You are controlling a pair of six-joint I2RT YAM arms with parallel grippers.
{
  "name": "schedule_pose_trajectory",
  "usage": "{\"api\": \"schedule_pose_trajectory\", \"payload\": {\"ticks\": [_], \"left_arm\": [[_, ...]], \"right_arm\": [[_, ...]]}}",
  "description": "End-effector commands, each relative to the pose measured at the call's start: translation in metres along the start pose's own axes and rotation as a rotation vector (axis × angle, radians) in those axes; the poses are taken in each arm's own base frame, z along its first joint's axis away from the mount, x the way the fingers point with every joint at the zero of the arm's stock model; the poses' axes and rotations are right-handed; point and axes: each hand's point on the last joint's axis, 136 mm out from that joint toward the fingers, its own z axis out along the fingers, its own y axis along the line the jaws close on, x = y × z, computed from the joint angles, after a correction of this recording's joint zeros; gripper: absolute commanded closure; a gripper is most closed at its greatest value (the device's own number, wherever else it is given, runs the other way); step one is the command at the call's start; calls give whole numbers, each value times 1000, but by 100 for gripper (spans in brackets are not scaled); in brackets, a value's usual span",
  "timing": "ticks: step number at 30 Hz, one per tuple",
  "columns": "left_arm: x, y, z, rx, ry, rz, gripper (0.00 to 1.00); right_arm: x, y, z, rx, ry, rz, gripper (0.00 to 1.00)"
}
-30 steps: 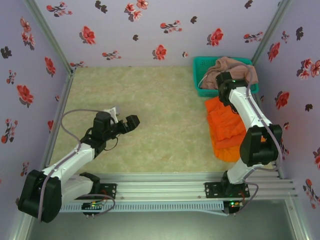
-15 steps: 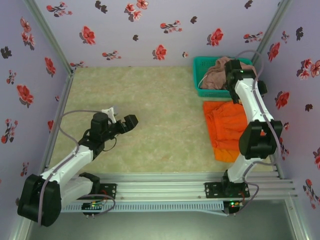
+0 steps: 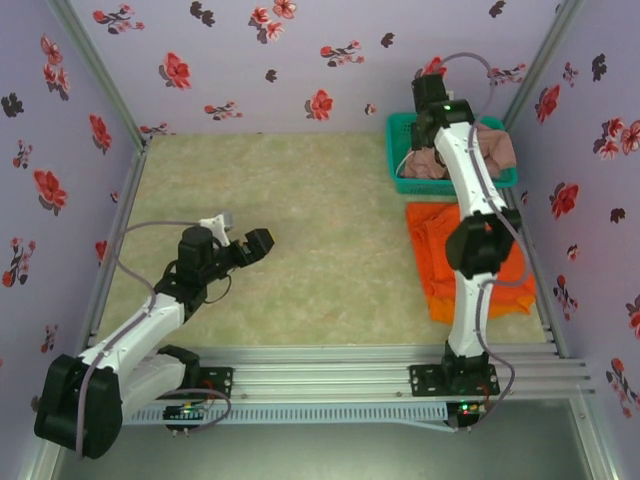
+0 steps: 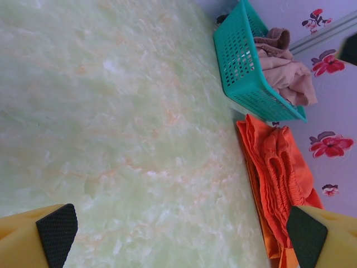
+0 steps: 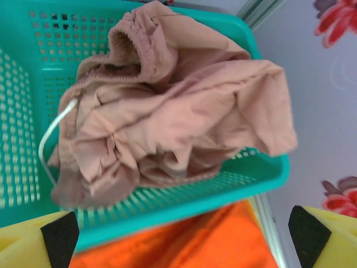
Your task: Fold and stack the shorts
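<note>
Shorts: pink pair (image 5: 167,111) bunched in basket (image 5: 262,176), one leg over the rim. Orange shorts (image 3: 440,260) folded on worktop (image 3: 300,220) just beside basket, possibly two stacked. Right claw (image 5: 182,237) released above basket, holding nothing. Left claw (image 4: 181,234) released over bare worktop.

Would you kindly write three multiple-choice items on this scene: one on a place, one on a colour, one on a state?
1. Where do the pink-beige shorts lie? A in the teal basket; B mid-table; C on the rail.
2. What colour are the folded shorts beside the basket on the table? A blue; B orange; C white.
3. How is the right end effector? A shut on cloth; B open, empty; C shut on the basket's rim.
Key: 1 A: they are heaped within its mesh walls. 2 B: bright orange cloth lies there. 3 B: its fingers stand wide apart, gripping nothing.
</note>
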Motion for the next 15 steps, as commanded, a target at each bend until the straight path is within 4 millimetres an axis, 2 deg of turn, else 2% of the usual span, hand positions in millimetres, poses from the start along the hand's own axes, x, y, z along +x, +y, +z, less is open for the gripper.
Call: {"api": "schedule_pose_trajectory", "payload": {"ticks": [1,4,8,15], "left_arm": [[-2,-3,-5,23,-18,-4,1],[-2,-5,-8,34,-27,-3,1],[-1,-5,-12,41,-33,8,0],[-2,-5,-12,41,-40,29,0]], "right_arm": [[-4,-1,34,35,30,56,1],[-6,7,66,35,30,67,1],[0,6,106,59,46,67,1],[19,-5,152,67,105,84,1]]}}
